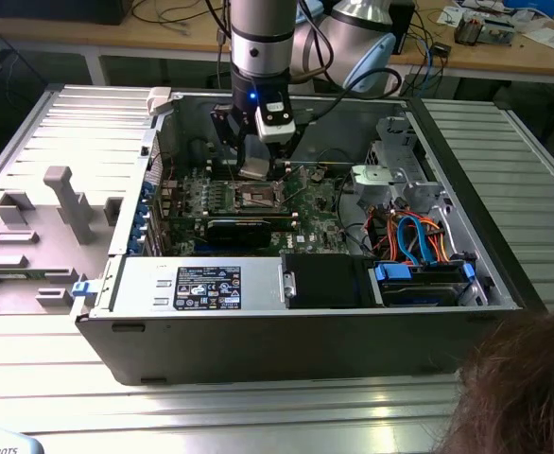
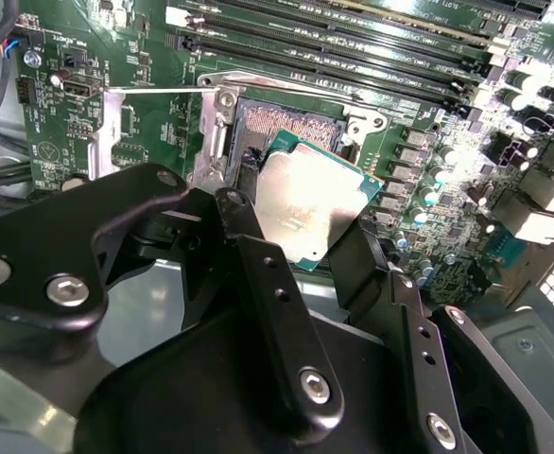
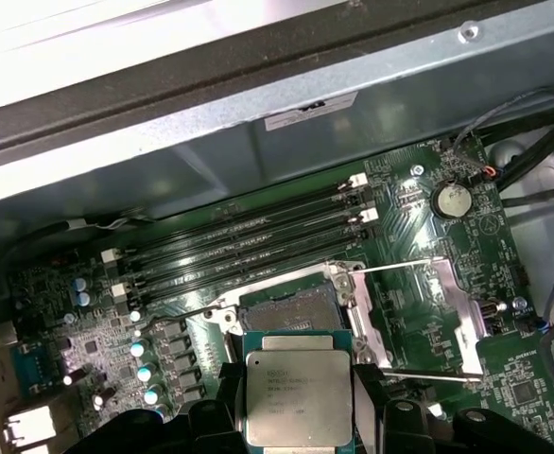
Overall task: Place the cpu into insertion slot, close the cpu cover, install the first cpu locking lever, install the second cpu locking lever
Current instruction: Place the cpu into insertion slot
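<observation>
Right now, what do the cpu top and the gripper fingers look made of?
The cpu: dull silver-grey metal lid, brushed-looking, reflecting light softly, with a green edge around it. The fingers: matte black, likely anodised metal or hard plastic, with bolt holes.

cpu (image 3: 298, 397): faint engraved lines on its metal top, too small to read
black sticker (image 1: 208, 288): white print and symbols, on the silver housing (image 1: 140, 284), unreadable
green board (image 3: 504, 274): tiny white lettering, illegible
</observation>
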You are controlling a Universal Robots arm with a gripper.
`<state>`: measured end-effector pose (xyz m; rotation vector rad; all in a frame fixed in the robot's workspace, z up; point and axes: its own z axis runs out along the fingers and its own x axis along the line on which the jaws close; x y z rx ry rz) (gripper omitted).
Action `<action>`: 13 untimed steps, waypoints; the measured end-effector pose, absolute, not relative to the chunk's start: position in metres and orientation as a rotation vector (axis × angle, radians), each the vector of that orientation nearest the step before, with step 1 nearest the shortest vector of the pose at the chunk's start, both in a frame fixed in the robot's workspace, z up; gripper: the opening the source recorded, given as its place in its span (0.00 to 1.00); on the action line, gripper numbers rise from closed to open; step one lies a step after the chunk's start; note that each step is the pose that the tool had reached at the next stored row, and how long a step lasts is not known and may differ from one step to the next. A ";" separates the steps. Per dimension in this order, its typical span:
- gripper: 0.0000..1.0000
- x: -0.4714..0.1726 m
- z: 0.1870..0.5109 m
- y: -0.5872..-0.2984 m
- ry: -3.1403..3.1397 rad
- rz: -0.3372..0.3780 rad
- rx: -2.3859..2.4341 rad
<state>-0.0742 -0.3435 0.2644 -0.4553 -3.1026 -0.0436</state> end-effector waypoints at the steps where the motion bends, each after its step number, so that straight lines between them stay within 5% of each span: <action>1: 0.54 -0.074 0.264 -0.344 -3.102 -0.043 -0.462; 13: 0.54 -0.074 0.263 -0.344 -3.095 -0.037 -0.510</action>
